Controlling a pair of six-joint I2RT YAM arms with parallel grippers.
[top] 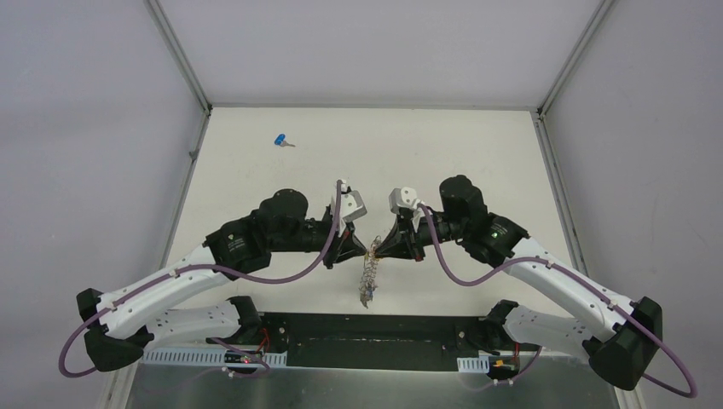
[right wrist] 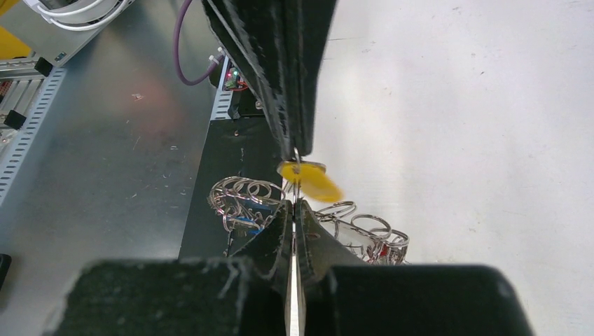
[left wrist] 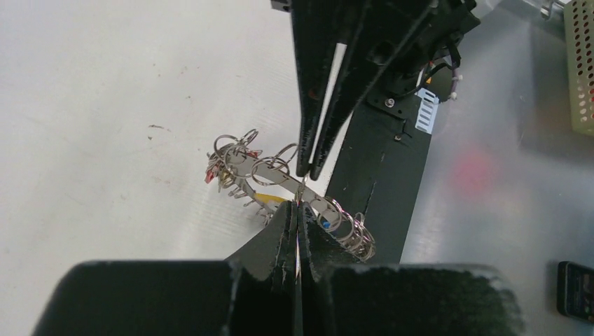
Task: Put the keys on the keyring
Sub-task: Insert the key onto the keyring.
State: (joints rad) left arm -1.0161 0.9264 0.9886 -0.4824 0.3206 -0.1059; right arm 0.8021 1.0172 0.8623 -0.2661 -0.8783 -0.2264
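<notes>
The keyring [top: 368,277] hangs well above the table at the middle, under the spot where both grippers meet tip to tip. It is a grey band [left wrist: 280,183] fringed with small silver rings. My left gripper [left wrist: 298,205] is shut on a thin wire ring that carries the yellow key [right wrist: 313,182]. From the opposite side my right gripper [right wrist: 294,203] is shut on the same small ring at the keyring's band. The blue key [top: 281,141] lies alone on the table at the far left.
White walls close in the table [top: 477,162] on three sides. A black base plate [top: 367,328] and a metal shelf run along the near edge. A perforated bin [left wrist: 581,63] and a dark device [left wrist: 578,290] sit beside the base.
</notes>
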